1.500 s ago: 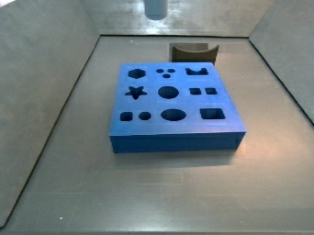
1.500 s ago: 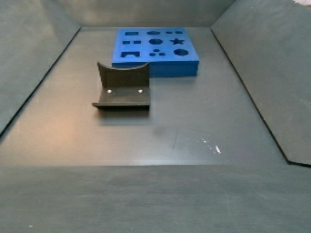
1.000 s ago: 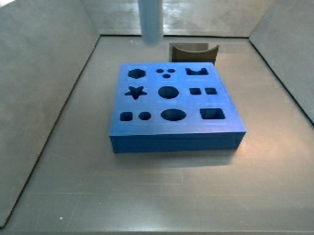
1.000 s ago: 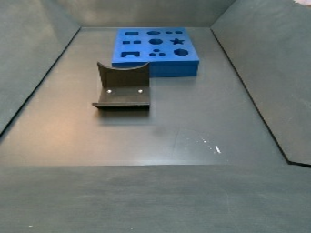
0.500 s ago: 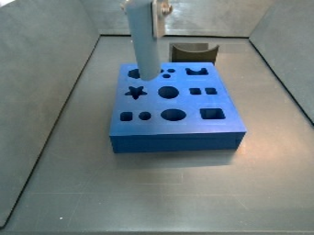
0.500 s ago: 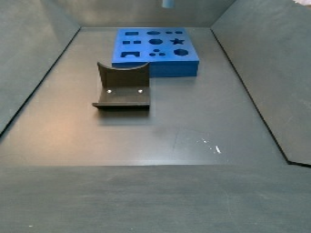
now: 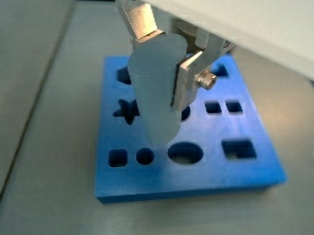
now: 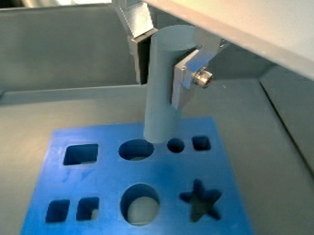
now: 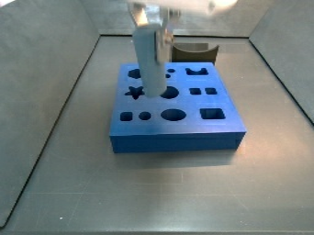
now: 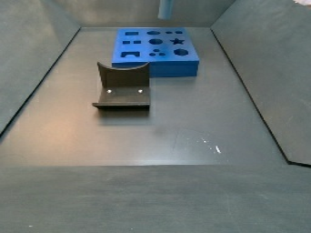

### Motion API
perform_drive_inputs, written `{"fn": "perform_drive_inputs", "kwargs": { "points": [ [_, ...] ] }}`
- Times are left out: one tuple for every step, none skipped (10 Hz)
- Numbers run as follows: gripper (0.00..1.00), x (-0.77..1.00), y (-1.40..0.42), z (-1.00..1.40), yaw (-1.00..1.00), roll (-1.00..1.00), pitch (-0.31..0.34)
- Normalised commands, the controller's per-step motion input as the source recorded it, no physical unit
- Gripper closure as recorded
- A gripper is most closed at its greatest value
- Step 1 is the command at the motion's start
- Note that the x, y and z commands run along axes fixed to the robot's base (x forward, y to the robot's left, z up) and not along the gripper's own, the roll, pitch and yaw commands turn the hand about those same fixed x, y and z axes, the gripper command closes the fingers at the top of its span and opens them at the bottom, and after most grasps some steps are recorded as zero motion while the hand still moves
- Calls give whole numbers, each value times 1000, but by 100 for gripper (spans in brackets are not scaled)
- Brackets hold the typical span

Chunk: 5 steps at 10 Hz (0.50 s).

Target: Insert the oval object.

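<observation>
Gripping the oval object upright (its tip low), the gripper hangs over the blue block

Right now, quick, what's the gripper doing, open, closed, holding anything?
Gripper: closed on the oval peg, fingers clamped on its upper part, holding it upright over the blue block.

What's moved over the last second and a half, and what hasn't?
The gripper, jaws shut on the oval object, has come down from the top of the side view and moved forward, so the peg now hangs upright over the blue block, its lower end near the middle holes. The block and the fixture have not moved.
</observation>
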Motion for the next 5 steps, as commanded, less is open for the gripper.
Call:
{"fn": "perform_drive_inputs", "kwargs": {
  "points": [
    [100,0,0,-377,-1000,0,0],
    [100,0,0,-374,-1000,0,0],
    [100,103,-11,-206,-969,-36,3],
    [100,457,-54,-197,-669,-41,0],
    [100,646,-91,-229,-471,-7,0]
  ]
}}
